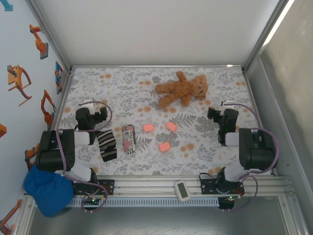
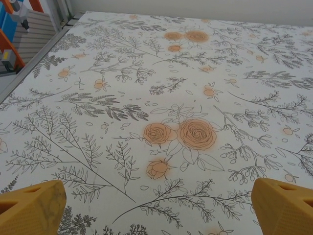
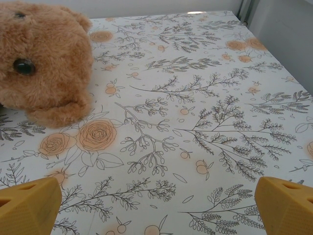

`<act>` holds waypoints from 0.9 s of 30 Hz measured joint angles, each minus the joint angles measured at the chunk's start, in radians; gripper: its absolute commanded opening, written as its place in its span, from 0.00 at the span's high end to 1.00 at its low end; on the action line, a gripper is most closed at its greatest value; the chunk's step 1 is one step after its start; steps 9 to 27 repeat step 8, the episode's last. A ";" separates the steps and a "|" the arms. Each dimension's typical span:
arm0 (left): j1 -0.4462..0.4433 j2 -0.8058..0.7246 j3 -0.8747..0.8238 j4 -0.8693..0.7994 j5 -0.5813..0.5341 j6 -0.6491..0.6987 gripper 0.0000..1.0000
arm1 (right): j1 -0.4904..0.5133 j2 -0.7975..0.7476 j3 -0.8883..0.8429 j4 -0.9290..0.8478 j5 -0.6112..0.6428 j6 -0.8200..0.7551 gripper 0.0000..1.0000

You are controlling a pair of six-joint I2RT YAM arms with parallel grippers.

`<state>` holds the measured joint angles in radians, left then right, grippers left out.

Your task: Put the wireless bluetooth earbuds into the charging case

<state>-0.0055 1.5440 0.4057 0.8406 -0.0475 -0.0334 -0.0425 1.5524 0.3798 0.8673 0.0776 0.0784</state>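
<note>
Three pink charging cases point(image 1: 164, 147) are lying mid-frame in the top view, smooth rounded rectangles on the floral tablecloth point(image 1: 122, 83), probably set between both arms for shared reach. Earbuds are possibly sitting near them, blending with orange printed blossoms. Left gripper point(image 2: 156, 210) and right gripper point(image 3: 156, 205) are hovering with yellow fingers point(image 2: 29, 208) spread wide, gripping nothing; a fuzzy plush bear point(image 1: 181, 90) is lying above centre.

A surface point(image 1: 122, 83) printed with grey leaves and orange roses is lying under soft light, a plain white panel point(image 1: 156, 29) is rising behind it, a pale blue wall point(image 1: 19, 44) with orange drawings point(image 1: 18, 81) is standing at its left, and a bright strip point(image 1: 279, 23) is glowing beyond its far right corner.
</note>
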 measured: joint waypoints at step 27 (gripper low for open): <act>-0.001 0.000 0.000 -0.004 0.004 0.000 0.04 | 0.000 0.000 0.000 0.000 0.000 0.000 0.00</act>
